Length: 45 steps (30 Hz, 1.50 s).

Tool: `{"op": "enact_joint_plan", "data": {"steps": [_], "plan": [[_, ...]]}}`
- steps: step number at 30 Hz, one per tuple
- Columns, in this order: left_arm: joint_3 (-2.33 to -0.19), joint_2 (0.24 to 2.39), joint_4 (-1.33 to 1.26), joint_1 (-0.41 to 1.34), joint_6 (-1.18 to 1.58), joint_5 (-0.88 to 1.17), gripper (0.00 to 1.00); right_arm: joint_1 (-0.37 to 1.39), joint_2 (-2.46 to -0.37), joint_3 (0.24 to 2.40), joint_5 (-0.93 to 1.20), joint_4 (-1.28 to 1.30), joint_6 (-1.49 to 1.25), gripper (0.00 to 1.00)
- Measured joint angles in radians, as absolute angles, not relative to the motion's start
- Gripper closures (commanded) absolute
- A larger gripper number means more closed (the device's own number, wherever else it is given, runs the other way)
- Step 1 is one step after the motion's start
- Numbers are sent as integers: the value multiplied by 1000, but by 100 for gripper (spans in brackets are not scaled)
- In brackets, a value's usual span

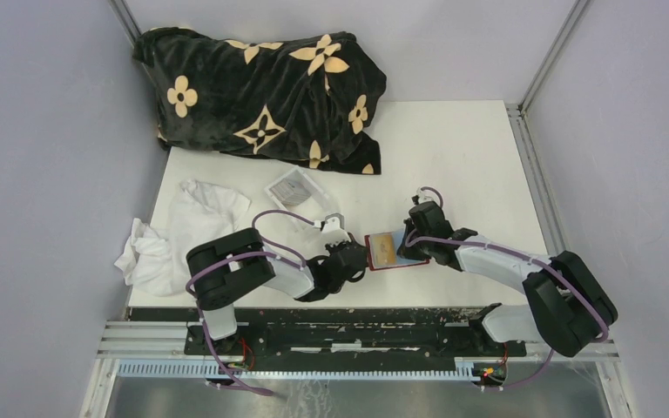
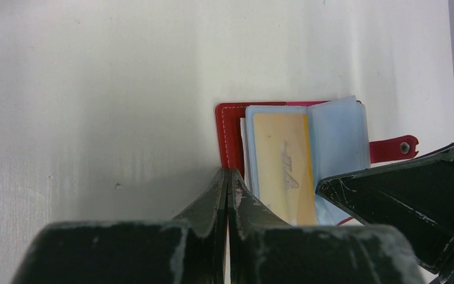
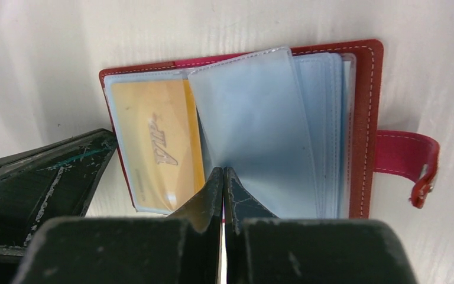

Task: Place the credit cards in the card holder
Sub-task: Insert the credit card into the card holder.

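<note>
Flanking open card holder (image 2: 229,131), left hand (image 2: 229,176), right hand (image 3: 223,173), both clenched at its edges, yellow card (image 3: 159,142) sleeved, table (image 2: 94,89) around.

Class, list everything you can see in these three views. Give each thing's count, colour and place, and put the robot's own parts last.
blanket: one, black with tan flower pattern, bunched at the table's far left
table: one, white, under everything
cloth: one, white, crumpled at the left edge
clear plastic box: one, transparent, between blanket and arms
card holder: one, red, lying open between the grippers
sleeves: several, clear bluish, fanned inside the card holder
credit card: one visible, yellow-orange, inside a sleeve
left gripper: one, black, shut, tips at the card holder's edge
right gripper: one, black, shut, tips at the sleeves
</note>
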<state>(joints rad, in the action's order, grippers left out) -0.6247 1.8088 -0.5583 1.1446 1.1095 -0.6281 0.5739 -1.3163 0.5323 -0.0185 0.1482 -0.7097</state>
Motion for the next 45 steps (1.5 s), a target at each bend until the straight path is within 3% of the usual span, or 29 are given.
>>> {"op": "enact_joint_plan", "data": {"steps": [14, 21, 29, 40, 45], "plan": [[-554, 1745, -556, 1076, 1110, -627, 97, 624, -1371, 573, -19, 107, -715, 99], [-504, 1696, -548, 1013, 1109, -627, 97, 627, -1375, 585, -19, 114, -714, 94], [-472, 1639, -506, 1007, 1099, -629, 75, 645, -1376, 651, -39, 150, -697, 78], [-471, 1428, -200, 1005, 1002, -672, 62, 690, -1377, 884, -127, 242, -571, 62], [-481, 1278, -97, 1005, 974, -735, 51, 714, -1454, 1044, -167, 280, -477, 61]]}}
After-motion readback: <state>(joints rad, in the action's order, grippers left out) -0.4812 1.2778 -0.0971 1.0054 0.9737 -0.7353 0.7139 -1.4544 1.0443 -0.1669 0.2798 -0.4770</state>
